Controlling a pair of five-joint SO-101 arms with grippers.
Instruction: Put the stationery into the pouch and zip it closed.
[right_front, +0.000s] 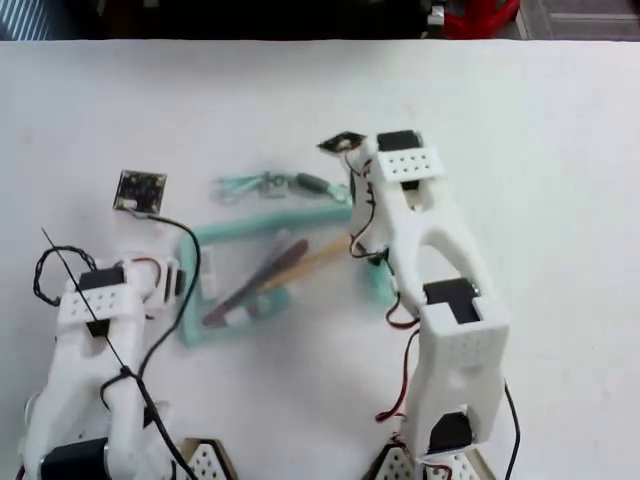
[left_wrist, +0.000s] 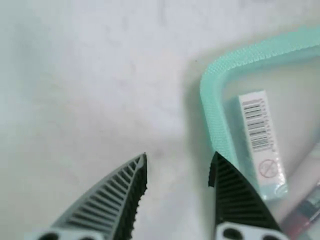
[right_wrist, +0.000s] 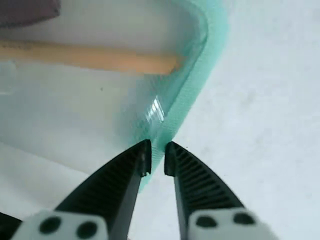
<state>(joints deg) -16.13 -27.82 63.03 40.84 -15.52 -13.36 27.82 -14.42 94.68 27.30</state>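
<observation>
High view. The pouch (right_front: 268, 222), clear with a mint border, lies on the white tabletop (right_front: 540, 150) between the two arms. Its long axis runs from the left arm (right_front: 100, 310) to the right arm (right_front: 440, 260), rising slightly toward the right. A tan pencil (right_front: 315, 258) and a dark pen (right_front: 255, 282) lie along that axis within the border. A mint strap (right_front: 250, 187) lies just beyond the pouch's far edge, and I cannot tell whether it carries the zip pull. I judge the filling done and the zipping left to do.

Left wrist view. My left hand (left_wrist: 178, 165) is spread wide and holds nothing. Its dark finger (left_wrist: 232, 200) sits just beside the rounded corner of the pouch (left_wrist: 211, 95), and its pale finger is over bare tabletop. A labelled block (left_wrist: 257, 135), likely an eraser, rests inside the pouch close to that corner.

Right wrist view. My right hand (right_wrist: 157, 150) is pressed nearly together and pinches the mint border of the pouch (right_wrist: 192, 90) at the opposite end. The tip of the pencil (right_wrist: 90, 57) stops just short of that border, inside the clear film.

Governing relation. The right hand anchors one end of the long axis, and the free left hand stands at the other. I judge that a zip stroke would run along this axis, with the left hand as the one free to make it.
</observation>
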